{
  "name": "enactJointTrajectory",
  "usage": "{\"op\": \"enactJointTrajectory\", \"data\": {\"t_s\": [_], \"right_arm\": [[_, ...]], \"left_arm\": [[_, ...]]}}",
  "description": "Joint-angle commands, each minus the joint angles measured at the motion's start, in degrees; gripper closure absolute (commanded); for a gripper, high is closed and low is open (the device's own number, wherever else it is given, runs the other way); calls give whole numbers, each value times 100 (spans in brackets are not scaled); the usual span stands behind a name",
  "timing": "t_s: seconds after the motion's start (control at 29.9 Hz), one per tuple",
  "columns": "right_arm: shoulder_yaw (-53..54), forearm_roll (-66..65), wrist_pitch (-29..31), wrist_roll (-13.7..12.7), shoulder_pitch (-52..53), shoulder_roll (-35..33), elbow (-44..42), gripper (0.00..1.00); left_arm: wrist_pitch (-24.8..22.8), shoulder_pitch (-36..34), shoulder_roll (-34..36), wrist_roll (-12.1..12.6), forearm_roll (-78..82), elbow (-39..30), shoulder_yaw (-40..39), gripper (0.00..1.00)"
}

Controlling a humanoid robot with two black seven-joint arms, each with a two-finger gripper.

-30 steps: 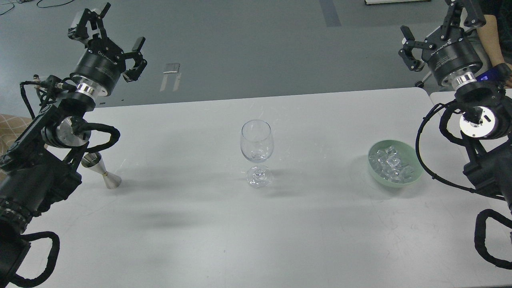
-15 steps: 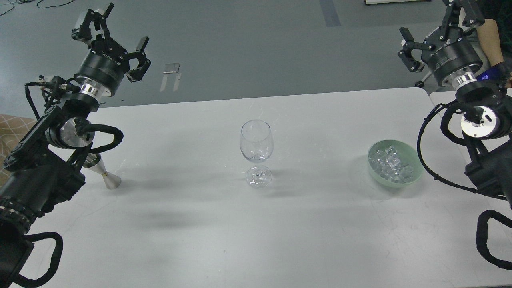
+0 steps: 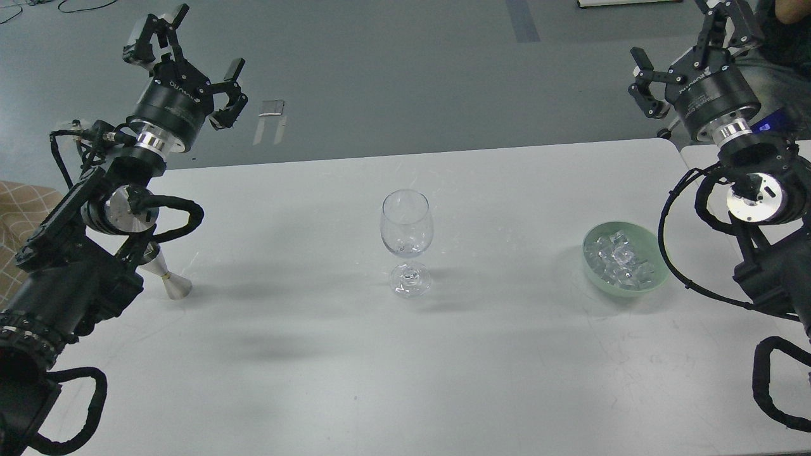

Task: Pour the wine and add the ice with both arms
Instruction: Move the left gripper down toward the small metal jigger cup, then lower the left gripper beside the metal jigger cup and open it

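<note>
Head view: nothing is done yet.
Left gripper (image 3: 187,56): jaws wide, holding nothing.
Right gripper (image 3: 687,47): jaws wide, holding nothing.
Ice (image 3: 619,261): in the green bowl (image 3: 654,278), far below the right jaws.
Wine glass (image 3: 407,239): empty, between both arms.

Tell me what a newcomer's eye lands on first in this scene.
First, the clear empty wine glass standing upright alone at the middle of the white table. Next, the pale green bowl to its right, holding a heap of ice. Then the two black arms raised at either side, the left gripper and right gripper both open, empty and high above the table's far edge.
</note>
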Motion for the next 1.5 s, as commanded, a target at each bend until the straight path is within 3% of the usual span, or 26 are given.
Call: {"op": "enactJointTrajectory", "data": {"t_s": [0.0,0.2,0.4,0.63,0.7,0.97,1.1,1.14,1.2,1.47], "right_arm": [[0,-8,0,0,0,27,-13,0],[0,-8,0,0,9,62,-13,0],[0,-8,0,0,0,79,-13,0],[0,-8,0,0,9,79,-13,0],[0,-8,-9,0,0,79,-13,0],[0,-8,-9,-9,9,150,-13,0],[0,-8,-18,-35,9,176,-13,0],[0,-8,-18,-35,9,176,-13,0],[0,-8,-18,-44,9,220,-13,0],[0,-8,-18,-44,9,229,-13,0]], "left_arm": [[-66,9,-3,-55,-2,0,-26,1],[-136,17,23,94,-221,-9,-44,1],[-180,140,216,683,-801,-228,-62,1],[144,1176,1261,973,-1670,-1835,-88,0],[197,1361,1437,1052,-1873,-2003,-167,0],[145,3206,2123,1219,-2787,-3145,-1449,0],[145,4864,2168,1474,-3235,-4023,-2616,0],[145,4869,2168,1475,-3236,-4026,-2619,0],[145,5682,2133,1615,-3262,-4411,-3083,0],[145,7433,1992,1694,-3684,-5255,-3726,2]]}}
